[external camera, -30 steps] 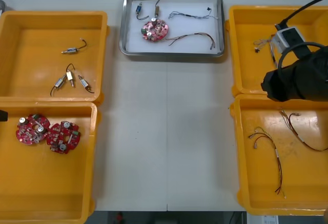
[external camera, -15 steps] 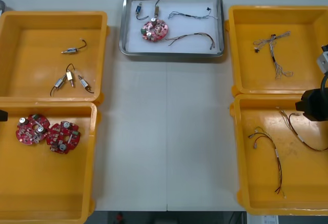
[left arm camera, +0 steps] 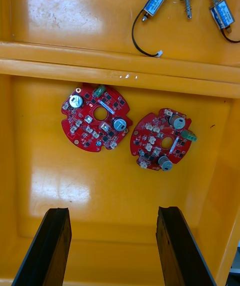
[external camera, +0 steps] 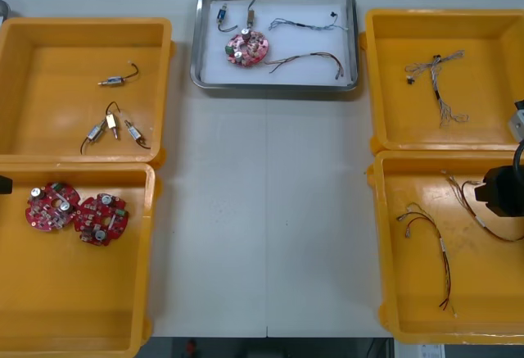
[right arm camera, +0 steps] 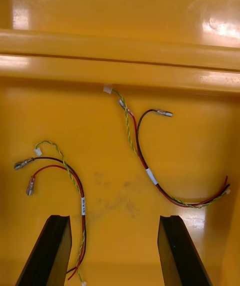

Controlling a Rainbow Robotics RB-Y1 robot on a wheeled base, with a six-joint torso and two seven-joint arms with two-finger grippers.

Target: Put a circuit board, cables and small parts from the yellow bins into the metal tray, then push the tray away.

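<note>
Here, nearer than the metal tray [external camera: 274, 86] and to its left, the left jaws hang spread over two circuit boards [left arm camera: 87, 125]; rightward, the right jaws hang spread over red-and-yellow cables [right arm camera: 150, 176]; inside the tray lie one board [external camera: 247, 48], cables [external camera: 303, 24] and seemingly small metal parts [external camera: 222, 16]

Fig. Arm posture as I see it from the remote station. My right arm [external camera: 501, 194] comes in from the right side of the front view as a dark wrist housing turned downward. My right gripper [right arm camera: 113, 221] faces down, its black right fingers [right arm camera: 50, 251] standing wide apart. My left arm [external camera: 4, 184] is a dark sliver at the far left. My left gripper [left arm camera: 112, 211] also points down, its left fingers [left arm camera: 175, 246] equally parted.
</note>
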